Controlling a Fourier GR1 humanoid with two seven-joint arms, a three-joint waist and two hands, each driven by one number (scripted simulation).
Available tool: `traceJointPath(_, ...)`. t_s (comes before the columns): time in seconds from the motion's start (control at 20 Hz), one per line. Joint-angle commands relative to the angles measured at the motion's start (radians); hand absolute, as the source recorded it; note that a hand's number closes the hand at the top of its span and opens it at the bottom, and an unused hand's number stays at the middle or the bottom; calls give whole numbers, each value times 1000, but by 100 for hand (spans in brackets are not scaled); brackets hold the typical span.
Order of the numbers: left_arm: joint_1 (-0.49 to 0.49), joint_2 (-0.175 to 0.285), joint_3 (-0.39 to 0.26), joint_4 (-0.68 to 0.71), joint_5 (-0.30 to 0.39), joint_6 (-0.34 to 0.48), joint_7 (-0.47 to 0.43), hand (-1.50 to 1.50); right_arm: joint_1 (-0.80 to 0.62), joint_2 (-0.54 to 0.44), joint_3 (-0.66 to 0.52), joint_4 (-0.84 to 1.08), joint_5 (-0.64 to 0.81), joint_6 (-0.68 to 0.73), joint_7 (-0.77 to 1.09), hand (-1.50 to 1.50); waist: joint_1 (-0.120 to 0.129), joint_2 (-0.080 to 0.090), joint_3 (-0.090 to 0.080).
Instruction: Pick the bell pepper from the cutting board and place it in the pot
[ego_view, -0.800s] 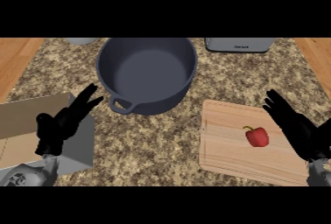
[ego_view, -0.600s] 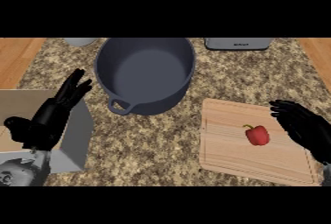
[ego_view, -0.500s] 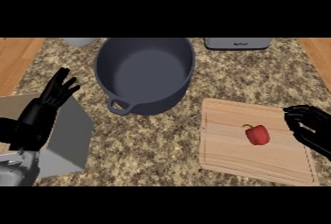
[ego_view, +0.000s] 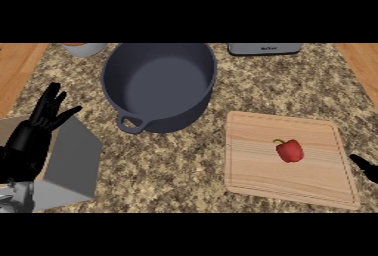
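A small red bell pepper (ego_view: 289, 150) with a green stem lies on the wooden cutting board (ego_view: 258, 170) at the right. The dark grey pot (ego_view: 158, 85) stands behind and to the left of the board, nothing in it, one loop handle toward me. My left hand (ego_view: 38, 128) is at the far left, fingers straight and pointing up, well apart from the pot. Only a fingertip of my right hand (ego_view: 366, 167) shows at the right edge, beside the board's right side and not touching the pepper.
A grey box fills the lower left. A grey appliance (ego_view: 264, 48) and a pale bowl (ego_view: 83, 48) sit at the counter's back edge. Wooden floor shows beyond both counter sides.
My right hand has drawn back to the right, almost out of view. My left hand has shifted left and its fingers have come closer together. The pepper, board and pot have not moved.
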Motion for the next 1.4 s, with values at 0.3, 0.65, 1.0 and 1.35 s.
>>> traceJointPath(0.3,108,7,-21,106,-73,38,36,0,138,-62,89,-147,191,-34,131,-150,31,32,-23)
traceJointPath(0.65,88,21,-12,106,-58,6,25,0,111,-187,187,-192,320,122,431,-150,70,45,-26)
traceJointPath(1.0,71,17,-19,88,-56,5,44,0,37,-249,312,-259,355,376,749,-150,91,42,-24)
traceJointPath(1.35,64,27,-12,108,-58,-11,44,0,-135,-171,414,-281,349,543,976,-150,99,40,-20)
